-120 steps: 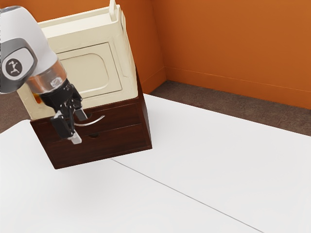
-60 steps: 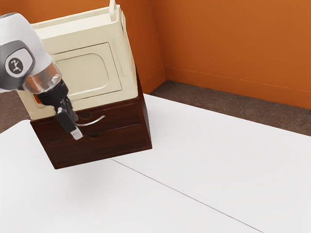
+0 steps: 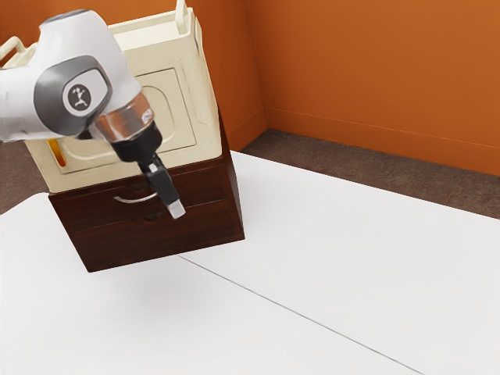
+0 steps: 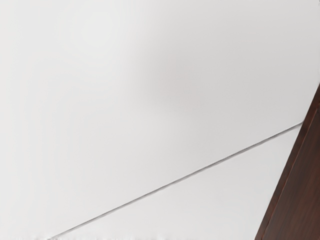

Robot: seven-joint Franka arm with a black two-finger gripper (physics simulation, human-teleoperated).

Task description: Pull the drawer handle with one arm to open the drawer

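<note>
The arm (image 3: 82, 86) slants down before the drawers (image 3: 205, 217); can't tell whether its jaws gape

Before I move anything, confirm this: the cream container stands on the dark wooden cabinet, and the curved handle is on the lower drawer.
One thing is wrong: the exterior view shows the curved handle on the upper drawer. The cream container does stand on the dark wooden cabinet.
</note>
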